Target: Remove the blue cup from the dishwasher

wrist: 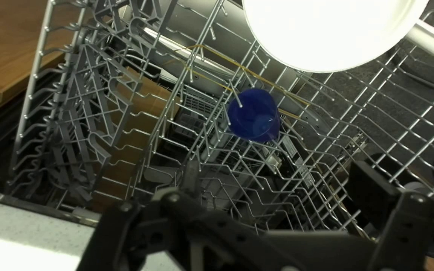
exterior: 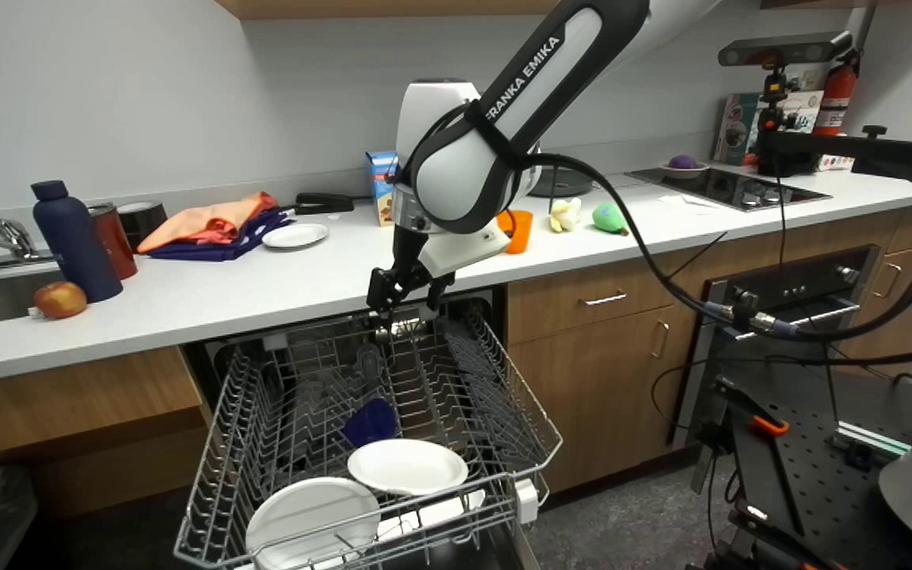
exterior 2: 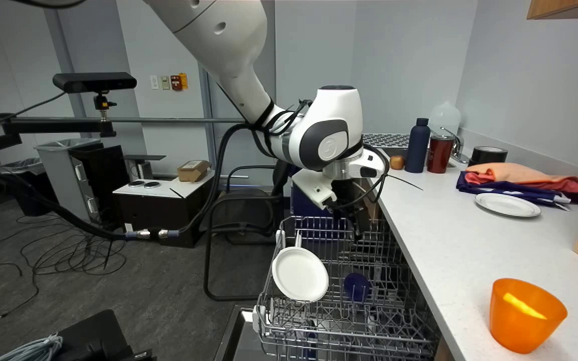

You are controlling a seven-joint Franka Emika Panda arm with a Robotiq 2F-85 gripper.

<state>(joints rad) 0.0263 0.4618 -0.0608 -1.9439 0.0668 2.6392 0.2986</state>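
The blue cup (exterior: 370, 422) lies in the wire rack (exterior: 440, 396) of the pulled-out dishwasher, near the middle. It also shows among the tines in an exterior view (exterior 2: 357, 287) and in the wrist view (wrist: 254, 114). In the wrist view its round opening partly faces the camera, so it is tilted. My gripper (exterior: 408, 307) is above the back part of the rack, at the counter's front edge, pointing down. It is well above the cup and apart from it. In the wrist view the gripper's fingers (wrist: 277, 177) are wide apart with only the rack seen between them.
White dishes (exterior: 407, 467) (exterior: 313, 522) lie at the rack's front; a white dish (wrist: 330, 34) with a handle is beside the cup in the wrist view. The counter (exterior 2: 469, 240) runs along the rack, bearing an orange cup (exterior 2: 525, 316), cloths (exterior: 210, 226) and a dark bottle (exterior: 76, 241).
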